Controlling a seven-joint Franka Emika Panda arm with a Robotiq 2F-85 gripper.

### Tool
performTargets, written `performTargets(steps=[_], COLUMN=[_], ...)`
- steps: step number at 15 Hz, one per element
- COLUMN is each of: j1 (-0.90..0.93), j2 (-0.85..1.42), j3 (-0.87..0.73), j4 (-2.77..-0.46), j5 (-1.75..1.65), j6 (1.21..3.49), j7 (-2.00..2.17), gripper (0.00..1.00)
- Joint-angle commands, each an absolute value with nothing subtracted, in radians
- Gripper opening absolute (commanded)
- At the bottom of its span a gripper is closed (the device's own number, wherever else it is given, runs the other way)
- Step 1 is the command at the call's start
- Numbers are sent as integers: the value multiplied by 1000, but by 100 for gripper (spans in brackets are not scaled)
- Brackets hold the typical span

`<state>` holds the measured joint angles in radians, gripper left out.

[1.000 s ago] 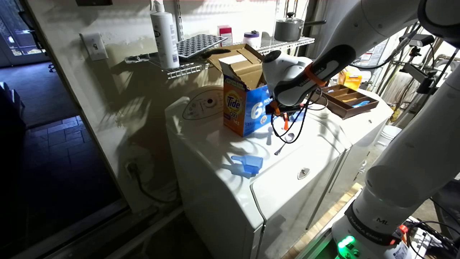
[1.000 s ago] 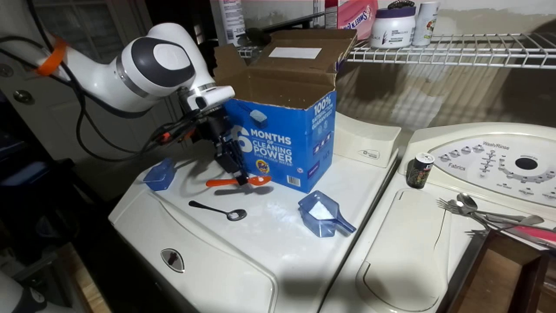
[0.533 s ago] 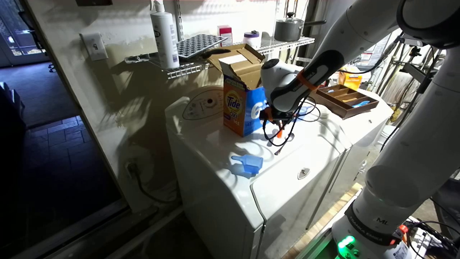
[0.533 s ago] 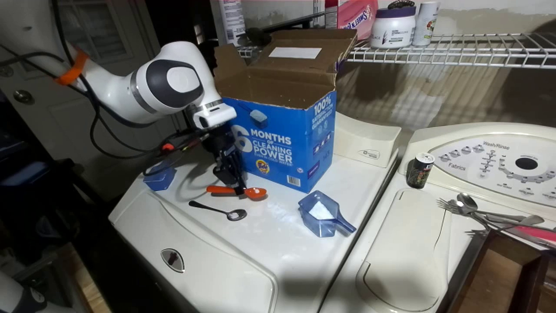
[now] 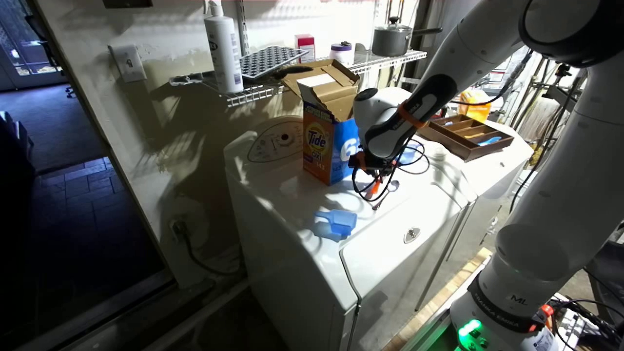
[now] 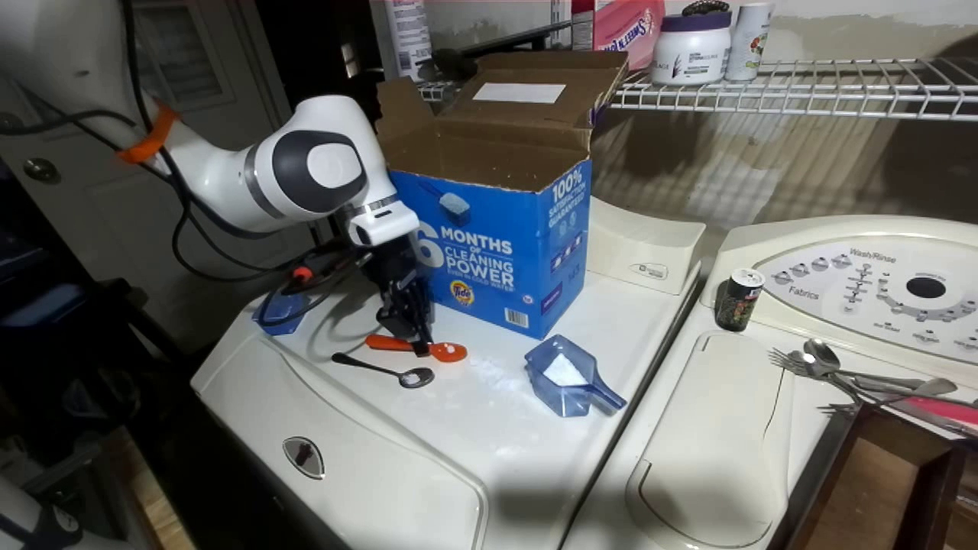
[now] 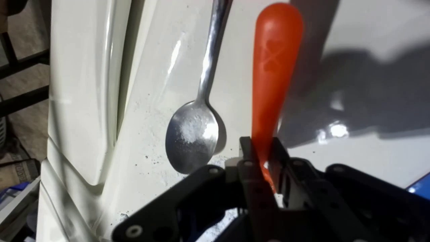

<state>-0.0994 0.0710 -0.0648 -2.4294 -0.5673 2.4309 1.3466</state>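
Observation:
My gripper [image 7: 263, 144] is shut on an orange spoon [image 7: 275, 50], its fingers around the narrow part between handle and bowl. The orange spoon, in an exterior view [image 6: 449, 351], lies level just at the white machine top [image 6: 474, 428]; I cannot tell if it touches. White bits sit in its bowl. A metal spoon [image 7: 191, 134] with white powder lies beside it, also in an exterior view [image 6: 415, 377]. Behind the gripper stands an open blue and orange Tide box [image 6: 489, 237]. A blue scoop [image 6: 565, 374] holding white powder lies near the box.
Another blue scoop [image 5: 342, 222] lies near the machine's side edge. White powder [image 6: 493, 370] is scattered on the top. On the neighbouring machine are a black can [image 6: 739, 299], loose cutlery [image 6: 840, 374] and a brown divided tray [image 5: 468, 136]. A wire shelf [image 6: 802, 88] hangs behind.
The gripper has moved down with the orange spoon held in it, bringing the spoon closer to the machine top and to the metal spoon. The other things have not moved.

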Motion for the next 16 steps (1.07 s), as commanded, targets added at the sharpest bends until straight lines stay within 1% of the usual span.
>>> performTargets(steps=[1, 2, 3, 9, 11, 16], j1=[-82, -81, -81, -89, -94, -117], j2=[90, 84, 76, -14, -56, -182], j3=[-83, -85, -88, -105, -104, -90], j4=[-2425, -2429, -2433, -2468, -2474, -2506], j5=[-532, -534, -543, -592, -615, -630], j6=[2466, 2475, 2485, 2540, 2503, 2410], j7=[1366, 1369, 1375, 1377, 1354, 1227], gripper=[40, 42, 47, 89, 100, 100])
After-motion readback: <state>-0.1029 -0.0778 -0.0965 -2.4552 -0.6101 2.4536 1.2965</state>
